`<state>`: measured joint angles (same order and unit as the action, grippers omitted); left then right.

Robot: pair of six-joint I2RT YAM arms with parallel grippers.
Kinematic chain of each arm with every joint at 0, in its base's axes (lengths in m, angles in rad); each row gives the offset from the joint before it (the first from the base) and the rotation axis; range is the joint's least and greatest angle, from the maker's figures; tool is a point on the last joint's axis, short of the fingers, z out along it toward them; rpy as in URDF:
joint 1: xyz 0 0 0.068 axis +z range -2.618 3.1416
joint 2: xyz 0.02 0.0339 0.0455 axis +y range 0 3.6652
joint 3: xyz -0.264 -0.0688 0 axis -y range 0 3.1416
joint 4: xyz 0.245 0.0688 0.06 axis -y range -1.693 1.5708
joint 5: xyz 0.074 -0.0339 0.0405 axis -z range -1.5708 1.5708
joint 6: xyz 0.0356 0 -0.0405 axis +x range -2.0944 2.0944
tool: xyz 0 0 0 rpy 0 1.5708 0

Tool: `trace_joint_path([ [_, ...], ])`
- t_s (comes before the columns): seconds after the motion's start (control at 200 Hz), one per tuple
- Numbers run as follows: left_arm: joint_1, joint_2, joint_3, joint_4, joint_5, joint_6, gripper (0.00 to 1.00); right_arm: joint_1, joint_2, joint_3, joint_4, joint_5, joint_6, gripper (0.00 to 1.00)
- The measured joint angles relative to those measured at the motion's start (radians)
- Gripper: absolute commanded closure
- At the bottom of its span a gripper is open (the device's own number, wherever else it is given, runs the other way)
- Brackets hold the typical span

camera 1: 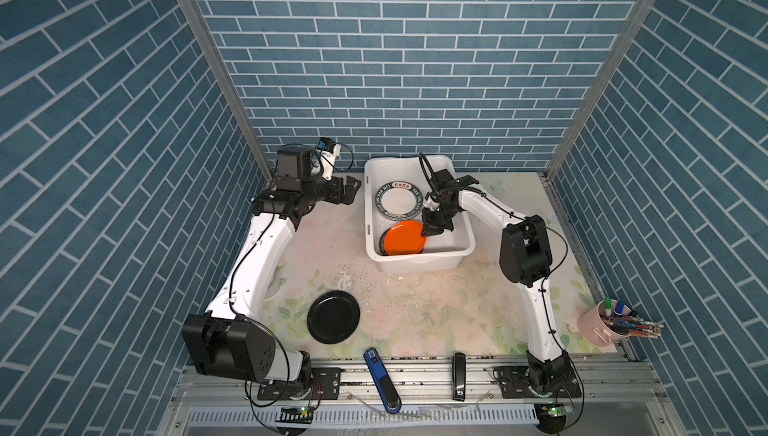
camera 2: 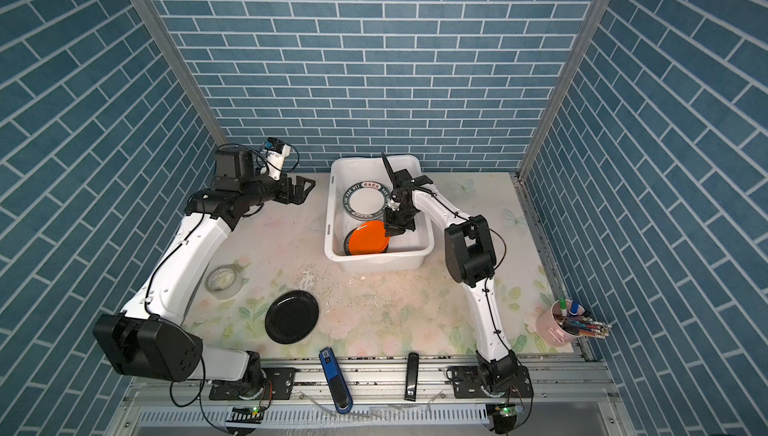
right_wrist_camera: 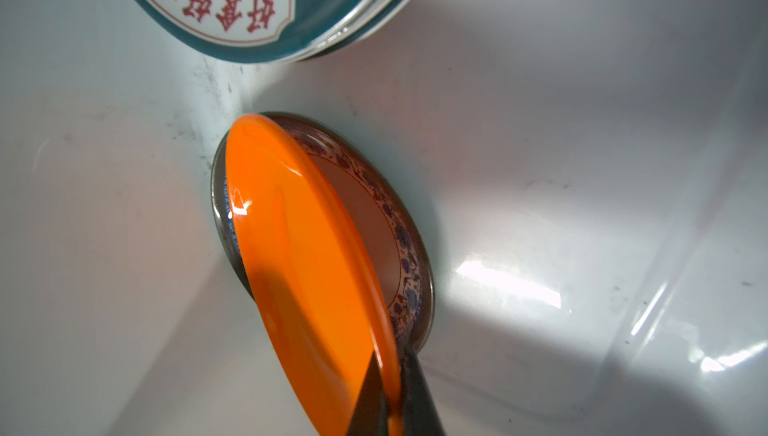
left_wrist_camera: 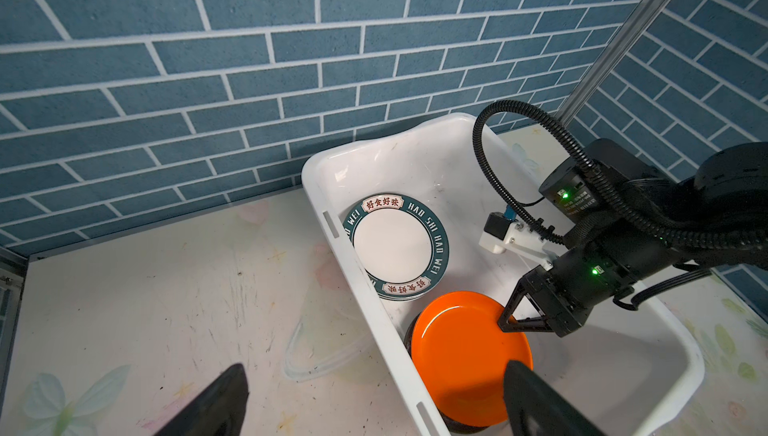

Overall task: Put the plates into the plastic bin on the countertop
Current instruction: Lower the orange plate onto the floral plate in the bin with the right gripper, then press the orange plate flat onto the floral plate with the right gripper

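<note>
The white plastic bin [camera 1: 419, 262] stands at the back of the flowered countertop [camera 1: 415, 309]. My right gripper [camera 1: 432, 231] reaches into it, shut on the rim of the orange plate [camera 1: 402, 239], which is tilted over a smaller blue-flowered plate [right_wrist_camera: 401, 242] with its gripped side raised. A stack of teal-rimmed lettered plates [camera 1: 398, 202] lies at the bin's far end. The black plate [camera 1: 333, 316] rests on the countertop at the front left. My left gripper [camera 1: 347, 192] hovers open and empty, left of the bin.
A whitish tape roll [camera 2: 224, 280] lies beside my left arm. A pink cup of pens [camera 1: 598, 325] stands at the front right corner. A blue tool [camera 1: 380, 380] and a black one [camera 1: 459, 375] lie across the metal rail at the front. Brick walls enclose three sides.
</note>
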<state>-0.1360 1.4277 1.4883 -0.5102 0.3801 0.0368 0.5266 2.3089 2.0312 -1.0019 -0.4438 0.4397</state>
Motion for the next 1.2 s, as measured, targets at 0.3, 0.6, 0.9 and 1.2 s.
trace_joint_path([
  [0.3,0.000,0.000,0.000,0.000,0.000,-0.002,0.03,0.003,0.016,0.000,0.000,-0.024,0.002,0.93],
  [0.6,0.000,0.000,0.000,0.000,0.000,-0.004,0.03,0.006,0.023,0.000,-0.005,-0.024,0.010,0.82],
  [0.9,0.000,0.000,0.000,0.001,0.000,-0.010,0.03,0.009,0.033,0.000,-0.010,-0.024,0.010,0.78],
  [1.2,0.000,0.000,-0.001,0.001,0.002,-0.024,0.03,0.012,0.033,0.000,-0.011,-0.023,0.010,0.72],
])
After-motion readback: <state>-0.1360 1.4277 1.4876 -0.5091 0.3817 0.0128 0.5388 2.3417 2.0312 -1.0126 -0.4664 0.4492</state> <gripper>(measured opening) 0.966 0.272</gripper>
